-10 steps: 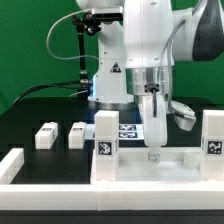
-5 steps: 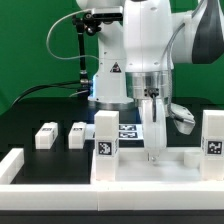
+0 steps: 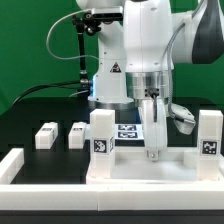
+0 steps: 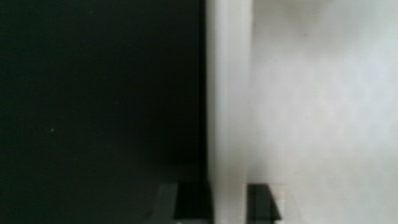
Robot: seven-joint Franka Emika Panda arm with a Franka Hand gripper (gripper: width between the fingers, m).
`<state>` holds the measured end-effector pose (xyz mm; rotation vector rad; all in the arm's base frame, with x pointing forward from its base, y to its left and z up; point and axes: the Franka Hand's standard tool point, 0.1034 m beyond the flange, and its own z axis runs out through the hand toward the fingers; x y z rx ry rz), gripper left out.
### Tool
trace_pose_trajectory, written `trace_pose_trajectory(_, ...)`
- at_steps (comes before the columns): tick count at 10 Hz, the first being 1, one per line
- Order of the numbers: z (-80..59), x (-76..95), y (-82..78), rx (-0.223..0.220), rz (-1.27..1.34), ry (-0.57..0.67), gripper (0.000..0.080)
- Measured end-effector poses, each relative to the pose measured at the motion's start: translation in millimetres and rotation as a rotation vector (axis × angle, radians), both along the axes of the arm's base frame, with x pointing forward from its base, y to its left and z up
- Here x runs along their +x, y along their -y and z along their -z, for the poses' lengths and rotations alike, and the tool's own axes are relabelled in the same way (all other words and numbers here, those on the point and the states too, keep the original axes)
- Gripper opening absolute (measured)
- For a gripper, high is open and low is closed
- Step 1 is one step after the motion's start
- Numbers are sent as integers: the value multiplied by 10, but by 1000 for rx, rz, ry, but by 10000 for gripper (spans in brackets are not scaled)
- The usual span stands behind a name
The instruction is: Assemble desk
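The desk tabletop [image 3: 125,166] lies flat at the front of the table, with two white tagged legs standing on it, one at the exterior view's left [image 3: 102,134] and one at the right [image 3: 209,134]. My gripper [image 3: 153,155] reaches straight down between them and is shut on the tabletop's far rim. In the wrist view the two dark fingertips [image 4: 187,205] straddle the white rim [image 4: 226,120] of the panel; my gripper [image 4: 226,206] holds it. Two loose legs [image 3: 46,135] [image 3: 79,133] lie on the black table at the left.
The marker board [image 3: 127,130] lies behind the tabletop by the robot base. A long white border bar [image 3: 10,166] runs along the front left. The arm's cables hang at the exterior view's right of the gripper.
The tabletop with its two standing legs has shifted slightly away and toward the exterior view's left. The gripper stays on its rim.
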<state>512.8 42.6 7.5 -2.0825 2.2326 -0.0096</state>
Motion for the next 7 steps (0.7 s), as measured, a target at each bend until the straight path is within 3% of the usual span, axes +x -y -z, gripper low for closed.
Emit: trace_pose_trajectory(7, 0, 0, 1, -1, -14, 1, 57)
